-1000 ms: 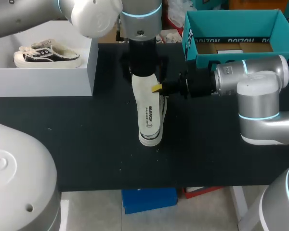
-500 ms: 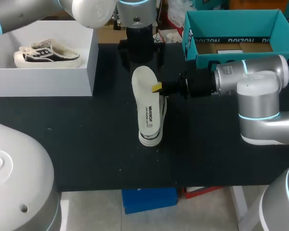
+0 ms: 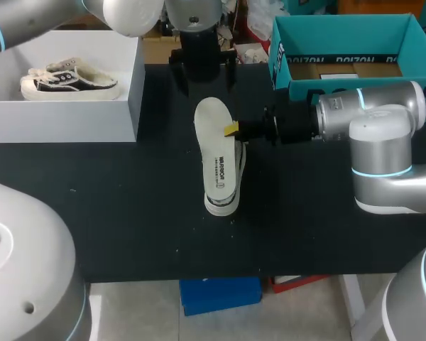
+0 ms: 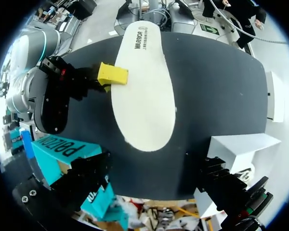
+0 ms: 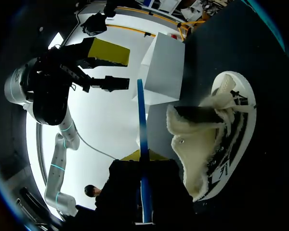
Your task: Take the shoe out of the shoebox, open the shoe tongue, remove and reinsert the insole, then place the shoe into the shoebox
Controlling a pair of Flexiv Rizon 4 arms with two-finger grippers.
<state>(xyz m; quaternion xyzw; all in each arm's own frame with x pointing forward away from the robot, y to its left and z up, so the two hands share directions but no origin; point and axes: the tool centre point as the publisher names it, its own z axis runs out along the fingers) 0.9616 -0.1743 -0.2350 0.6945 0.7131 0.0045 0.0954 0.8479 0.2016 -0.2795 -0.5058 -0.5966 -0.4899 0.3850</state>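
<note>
Far left, the white box [image 3: 92, 117] sits on the table [image 3: 128, 213] with a second shoe [image 3: 69, 79] lying inside it. Next over, your left gripper [image 3: 203, 77] hangs just beyond the far end of the insole [image 3: 214, 142]. Its fingers are spread wide with nothing between them, and the left wrist view looks straight down on the insole's pale top face. Centre table, the insole lies lengthwise over the shoe [image 3: 226, 204], which peeks out at the near end and along the right side. In the right wrist view the shoe's fleecy lining shows, and the insole runs edge-on as a thin strip between the fingers. Your right gripper [image 3: 231, 130] comes in from the right and is clamped on the insole's right edge. Far right, the teal shoebox [image 3: 341, 91] stands open, well apart from the shoe.
</note>
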